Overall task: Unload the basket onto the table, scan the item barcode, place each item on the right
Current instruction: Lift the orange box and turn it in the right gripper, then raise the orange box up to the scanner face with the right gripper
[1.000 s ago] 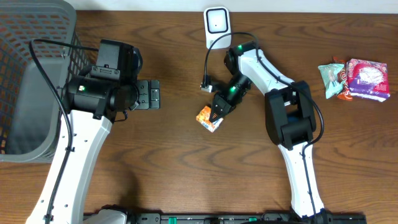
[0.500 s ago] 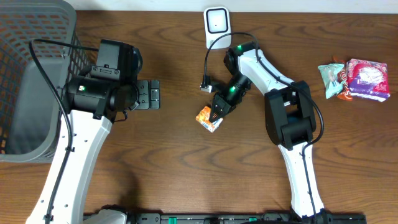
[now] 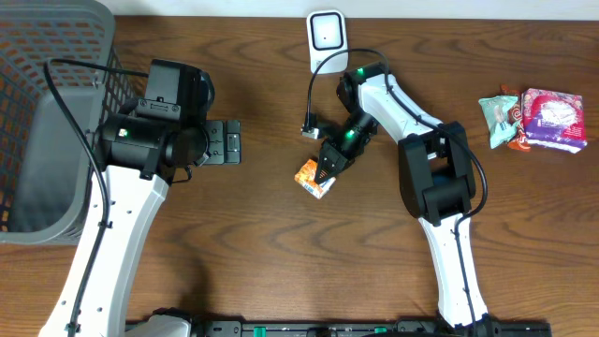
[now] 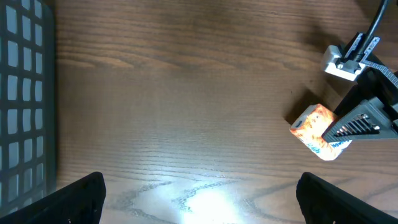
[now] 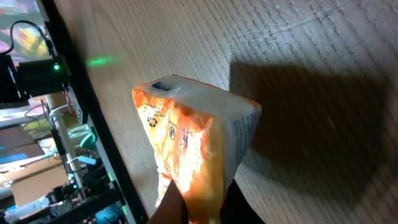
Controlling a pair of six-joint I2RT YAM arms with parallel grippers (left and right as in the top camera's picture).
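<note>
Dark wood-grain table (image 3: 243,271) is shown bare along its near edge. Toward the middle, an orange snack packet (image 3: 315,178) is pinched by one end between the right fingers (image 4: 357,123), which are closed narrowly on it. Whether its lower corner touches the table cannot be told. Over the left half, the left fingers (image 4: 74,199) are spread wide and nothing is held by them. At the middle of the far edge the scanner (image 3: 326,31) stands, well apart from the packet.

Only a thin end of the packet is gripped, so it could be swung or slipped loose while being carried to the far edge. No read would be expected if the barcode face were turned away or creased by the pinch. The black cable (image 3: 311,89) looping beside the right wrist could be caught on the scanner and the scanner tipped.
</note>
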